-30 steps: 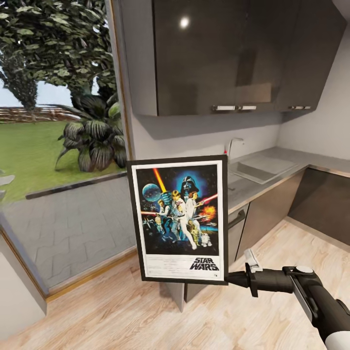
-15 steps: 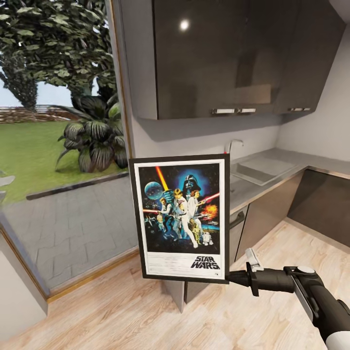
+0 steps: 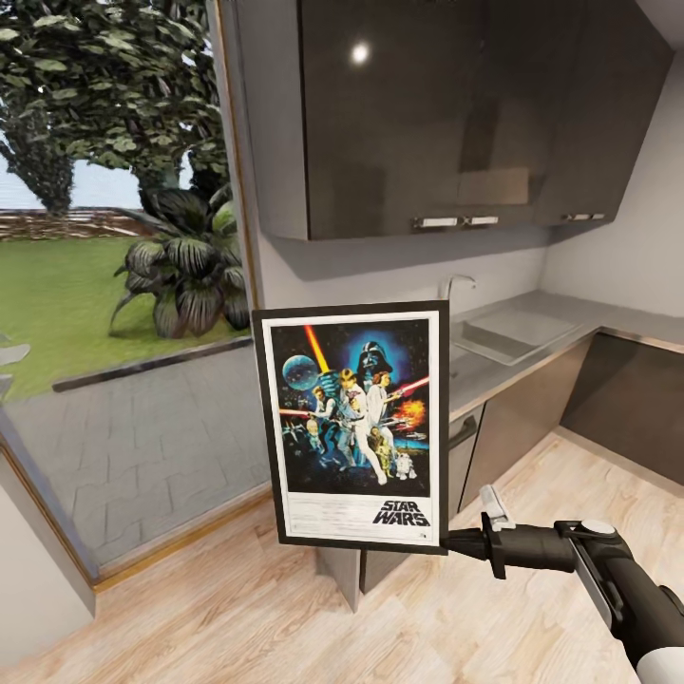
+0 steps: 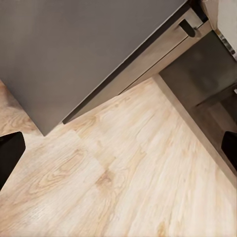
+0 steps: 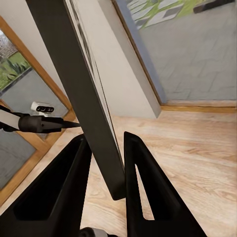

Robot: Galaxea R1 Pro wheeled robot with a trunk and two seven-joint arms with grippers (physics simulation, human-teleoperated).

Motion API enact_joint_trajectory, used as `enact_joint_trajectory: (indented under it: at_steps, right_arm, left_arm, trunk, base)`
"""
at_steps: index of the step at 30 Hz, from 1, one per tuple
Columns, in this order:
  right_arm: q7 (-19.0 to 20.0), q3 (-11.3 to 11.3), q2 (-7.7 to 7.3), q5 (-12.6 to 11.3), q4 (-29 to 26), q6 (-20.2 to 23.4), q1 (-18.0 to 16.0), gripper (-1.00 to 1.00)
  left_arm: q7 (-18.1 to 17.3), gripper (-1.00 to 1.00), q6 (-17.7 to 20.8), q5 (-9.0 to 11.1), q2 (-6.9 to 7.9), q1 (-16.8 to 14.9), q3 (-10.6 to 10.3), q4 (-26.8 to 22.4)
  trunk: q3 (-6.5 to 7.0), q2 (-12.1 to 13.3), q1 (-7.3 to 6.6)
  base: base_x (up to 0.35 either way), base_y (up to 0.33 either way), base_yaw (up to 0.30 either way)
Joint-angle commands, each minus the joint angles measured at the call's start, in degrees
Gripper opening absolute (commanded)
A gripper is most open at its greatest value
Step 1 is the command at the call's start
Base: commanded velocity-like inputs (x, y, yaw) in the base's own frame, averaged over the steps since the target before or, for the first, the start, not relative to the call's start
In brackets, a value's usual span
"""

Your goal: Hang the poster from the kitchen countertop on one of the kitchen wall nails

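R gripper [image 5: 106, 158] pinches flat black-framed rect poster [image 3: 353, 427] upright.

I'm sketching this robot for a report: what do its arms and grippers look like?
The right arm is matte black with a silvery strip along its side, a pale grey round cap on the wrist joint and a white section nearest the camera. The right gripper has two smooth, black, tapering fingers. A light grey bracket sits above it. The left gripper shows as dark fingertips.
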Motion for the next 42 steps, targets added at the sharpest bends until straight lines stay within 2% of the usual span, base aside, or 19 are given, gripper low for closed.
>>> enact_joint_trajectory:
  at_steps: [1,42]
  right_arm:
    - [0.21,0.0,-0.01,-0.12,0.0,0.69,-0.04,-1.0]
    - [0.21,0.0,-0.01,-0.12,0.0,0.69,-0.04,-1.0]
  left_arm:
    - [-0.16,1.0,-0.32,-0.38,0.0,-0.05,0.44,0.03]
    - [-0.18,1.0,-0.32,-0.38,0.0,-0.05,0.45,0.06]
  trunk:
    - [0.1,0.35,-0.21]
    - [7.46,16.79,-9.22]
  base:
    - [0.0,0.0,0.0]
    - [0.0,0.0,0.0]
